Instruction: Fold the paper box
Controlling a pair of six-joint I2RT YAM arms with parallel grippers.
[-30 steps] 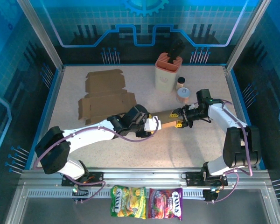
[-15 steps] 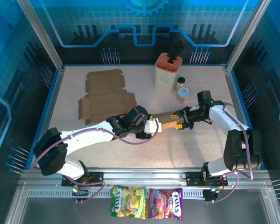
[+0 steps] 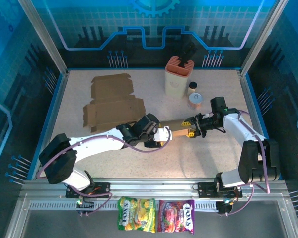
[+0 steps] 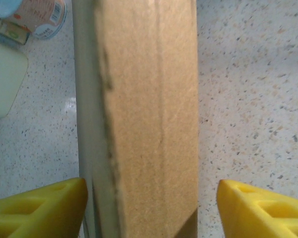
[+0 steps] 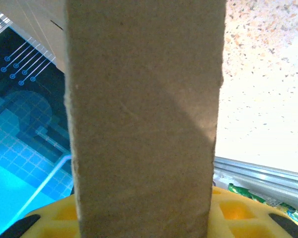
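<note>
The paper box is a long brown folded carton lying across the middle of the table between both arms. My left gripper stands open at its left end. In the left wrist view the carton runs up between my yellow fingertips; bare table shows between it and the right-hand one, and the left gripper straddles it. My right gripper is shut on the carton's right end. In the right wrist view the brown panel rises out of the right gripper, with yellow fingers on either side.
Flat brown cardboard blanks lie at the back left. A cream and orange holder, a small bottle and a can stand at the back, just behind the right gripper. Two candy bags lie past the front rail.
The left gripper has crept slightly right along the box with its opening unchanged. The right arm's forearm has shifted slightly; its grip on the box is unchanged.
</note>
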